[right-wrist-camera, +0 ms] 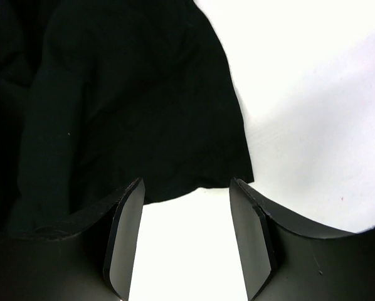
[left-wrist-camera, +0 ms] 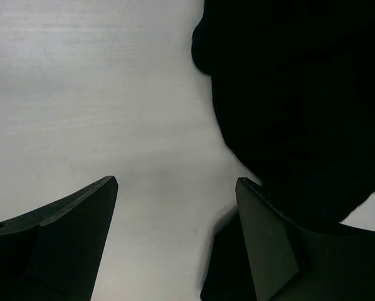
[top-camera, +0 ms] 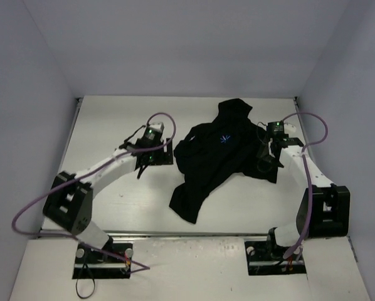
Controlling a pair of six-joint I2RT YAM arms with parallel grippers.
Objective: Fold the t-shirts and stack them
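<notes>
I see the crumpled t-shirt (top-camera: 216,157) on the desk (top-camera: 112,119), left pincer (left-wrist-camera: 175,182) spread empty at its nine o'clock, right pincer (right-wrist-camera: 186,182) spread empty at three o'clock.

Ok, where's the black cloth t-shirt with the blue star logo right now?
Top view: the crumpled black cloth t-shirt lies slightly right of the white table's middle, between the open left gripper and open right gripper.

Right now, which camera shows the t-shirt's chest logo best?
The top external view: the whole crumpled t-shirt lies there with its blue logo facing up. Both wrist views show only plain black cloth edges, no logo.
</notes>
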